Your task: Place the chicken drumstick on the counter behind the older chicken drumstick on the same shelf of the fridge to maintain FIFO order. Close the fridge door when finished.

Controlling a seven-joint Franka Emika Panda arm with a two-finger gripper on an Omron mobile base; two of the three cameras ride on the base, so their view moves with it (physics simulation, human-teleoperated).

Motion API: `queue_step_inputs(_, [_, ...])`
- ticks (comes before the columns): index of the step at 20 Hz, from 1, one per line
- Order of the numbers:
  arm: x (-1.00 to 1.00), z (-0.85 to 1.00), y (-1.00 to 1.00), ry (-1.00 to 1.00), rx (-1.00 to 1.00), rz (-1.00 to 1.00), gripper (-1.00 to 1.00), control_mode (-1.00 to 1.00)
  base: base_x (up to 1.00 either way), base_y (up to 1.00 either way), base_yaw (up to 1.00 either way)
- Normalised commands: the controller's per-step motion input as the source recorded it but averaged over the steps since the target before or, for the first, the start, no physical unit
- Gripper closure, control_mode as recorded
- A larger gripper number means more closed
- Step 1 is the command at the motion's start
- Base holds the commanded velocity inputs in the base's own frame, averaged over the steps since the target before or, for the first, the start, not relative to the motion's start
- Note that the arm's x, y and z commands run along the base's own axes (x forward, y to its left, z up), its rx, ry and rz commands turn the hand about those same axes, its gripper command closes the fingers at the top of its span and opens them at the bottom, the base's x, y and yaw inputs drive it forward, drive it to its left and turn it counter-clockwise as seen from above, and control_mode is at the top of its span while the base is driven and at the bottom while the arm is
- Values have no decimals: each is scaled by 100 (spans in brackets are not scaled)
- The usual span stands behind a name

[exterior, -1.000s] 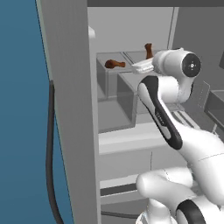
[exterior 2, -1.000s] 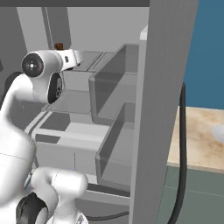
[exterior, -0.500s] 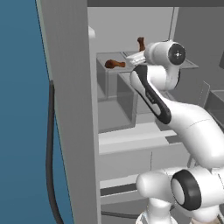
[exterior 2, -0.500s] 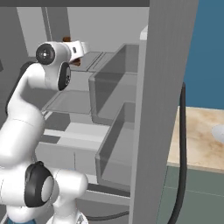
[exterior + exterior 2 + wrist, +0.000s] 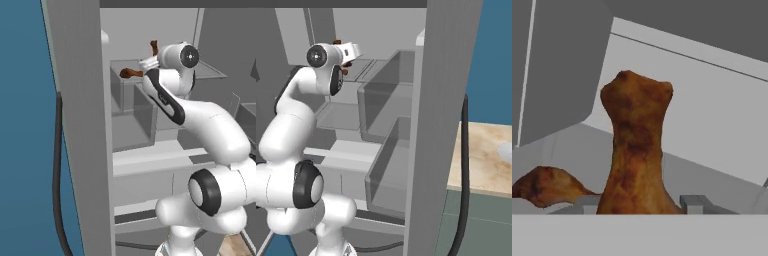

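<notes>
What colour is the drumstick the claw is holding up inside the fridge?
Mottled reddish-brown with darker patches. The held drumstick shows best in the hand view.

- No text, label, brand, number or sign can be read on any surface here.

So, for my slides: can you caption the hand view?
Shut gripper holds a brown chicken drumstick upright above the pale-grey fridge shelf, a second brown drumstick lying beside it.
</notes>
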Motion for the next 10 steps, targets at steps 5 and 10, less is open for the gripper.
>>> queue_step_inputs(5, [59,0,0,7,0,0,100,-100,0,0,0])
queue_step_inputs(10, [67,0,0,9,0,0,100,-100,0,0,0])
